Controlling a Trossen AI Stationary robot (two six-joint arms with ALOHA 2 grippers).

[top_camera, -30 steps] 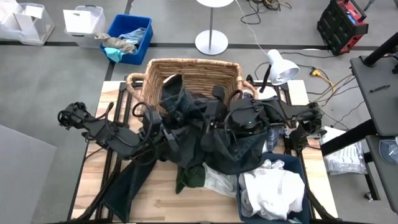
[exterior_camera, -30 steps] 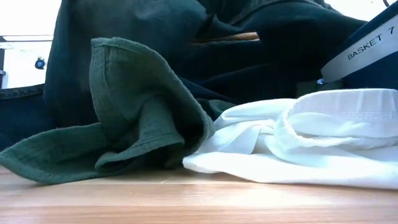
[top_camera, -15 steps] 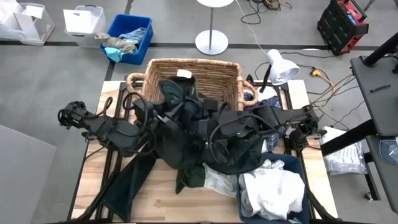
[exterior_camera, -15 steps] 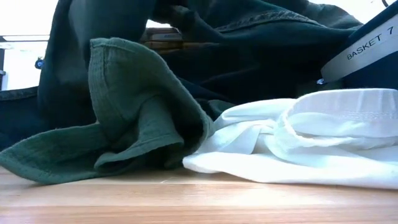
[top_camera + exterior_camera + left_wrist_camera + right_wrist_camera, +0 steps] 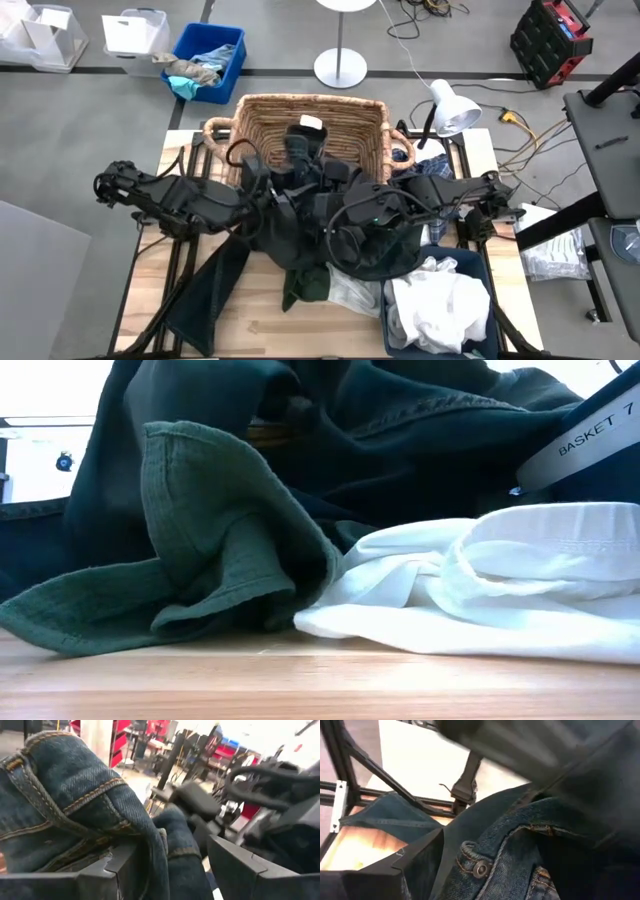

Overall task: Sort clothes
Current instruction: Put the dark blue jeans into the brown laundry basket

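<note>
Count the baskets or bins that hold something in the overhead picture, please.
2: the navy bin with white clothes at the near right, and the blue bin on the floor. Others may be hidden.

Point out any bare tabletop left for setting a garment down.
Bare wood shows at the table's front edge, between the dark garment draped off the left and the blue bin of white clothes. The middle is crowded with the dark pile, both arms and the wicker basket.
</note>
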